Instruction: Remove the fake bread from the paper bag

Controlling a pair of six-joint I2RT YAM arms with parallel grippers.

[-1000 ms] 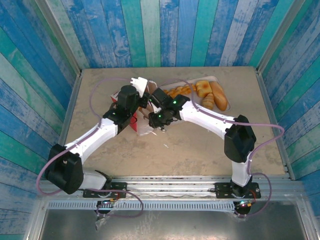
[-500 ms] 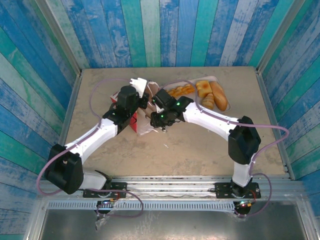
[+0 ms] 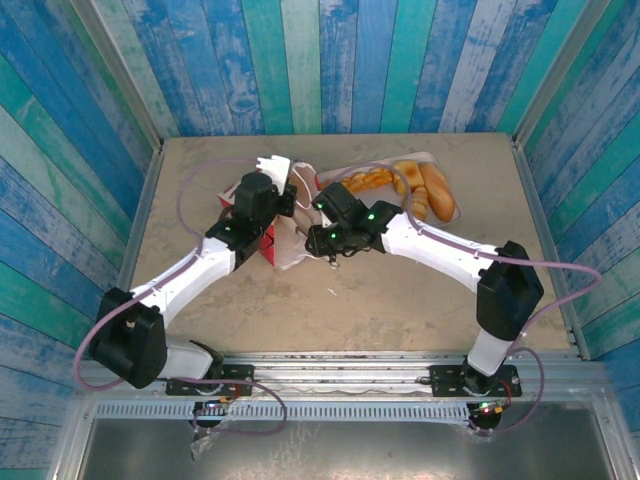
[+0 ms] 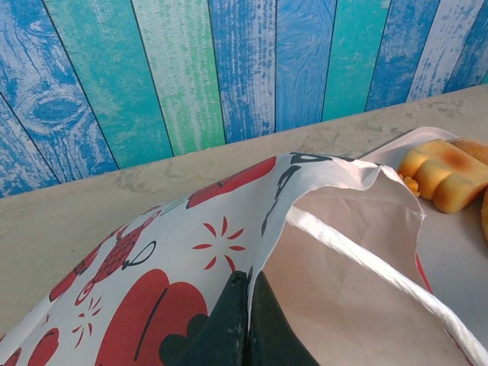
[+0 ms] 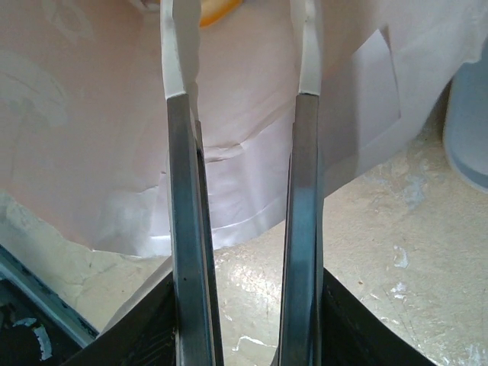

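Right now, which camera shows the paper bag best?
Left wrist: the paper bag is close, its red print and open mouth clear, rim pinched in the left gripper. The top view shows it small, half hidden between the arms. The right wrist view shows pale bag paper behind the tongs.

Overhead from behind — wrists close, sharing paper bag [image 4: 152,259]

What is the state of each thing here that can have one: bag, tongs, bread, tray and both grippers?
left gripper: shut on the rim of the paper bag.
paper bag: mouth open.
right gripper: part open, holding the tongs.
tongs: arms apart, tips in the bag's mouth.
fake bread: several pieces on the tray; one orange piece shows beyond the tongs' tips.
tray: holds bread, beside the bag.
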